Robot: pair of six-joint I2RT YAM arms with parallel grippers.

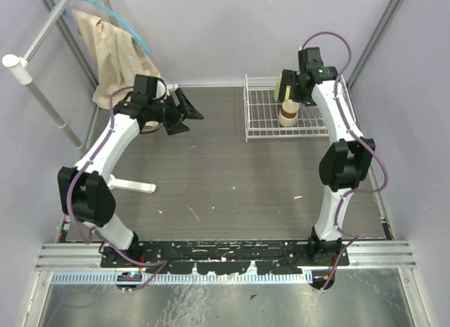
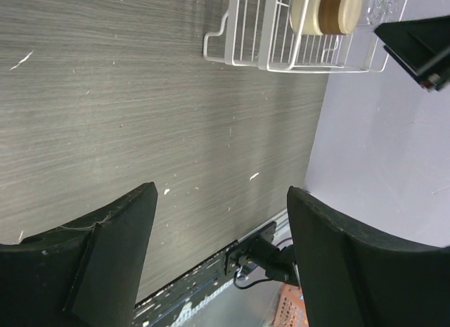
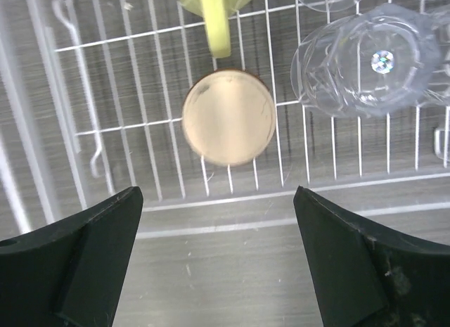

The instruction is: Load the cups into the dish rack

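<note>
The dish rack (image 1: pixel 264 119) sits in the table's far right corner, long side running left to right, with bare tabletop (image 1: pixel 225 179) open in front and to its left. Inside, the metallic-brown cup (image 3: pixel 228 117) stands on end just behind the near rail, round face up, the handle of the yellow mug (image 3: pixel 211 0) pointing at it, clear tumblers (image 3: pixel 365 60) beside. The right gripper (image 3: pixel 216 195) hangs over that rail, spread wide and empty; the left gripper (image 2: pixel 221 192), likewise wide and empty, hovers far left

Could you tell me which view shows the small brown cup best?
Right wrist view: the brown cup sits centred, unobstructed, seen from above. Top external shows it small beside the right arm; left wrist clips it at the top edge.
</note>
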